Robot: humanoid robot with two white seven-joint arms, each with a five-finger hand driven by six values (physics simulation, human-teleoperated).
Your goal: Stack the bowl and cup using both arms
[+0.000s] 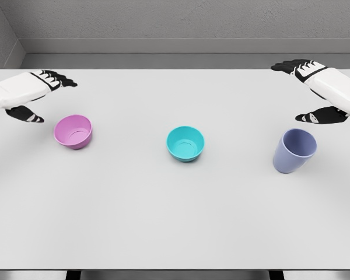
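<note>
We see three empty vessels upright on the bench (175, 221), pink bowl (73, 131) at 4 o'clock of our left robot hand (32, 96), fingers spread, teal bowl (185, 143) central, blue cup (294, 150) at 7 o'clock of our right robot hand (318, 93), fingers apart

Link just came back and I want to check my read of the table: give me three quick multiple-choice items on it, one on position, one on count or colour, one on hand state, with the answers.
1. Which vessel stands between the other two on the table?
A. pink bowl
B. teal bowl
C. blue-grey cup

2. How many bowls are on the table?
A. one
B. two
C. three

3. What is the left hand doing?
A. gripping the pink bowl
B. resting inside the teal bowl
C. open, holding nothing, beside the pink bowl

Answers:
1. B: the teal bowl sits mid-table, with the pink bowl to its left and the blue-grey cup to its right.
2. B: only the pink and teal bowls show; the third vessel is a taller cup.
3. C: the left hand has its fingers spread, apart from the bowl; the right hand is likewise open above the cup.
</note>
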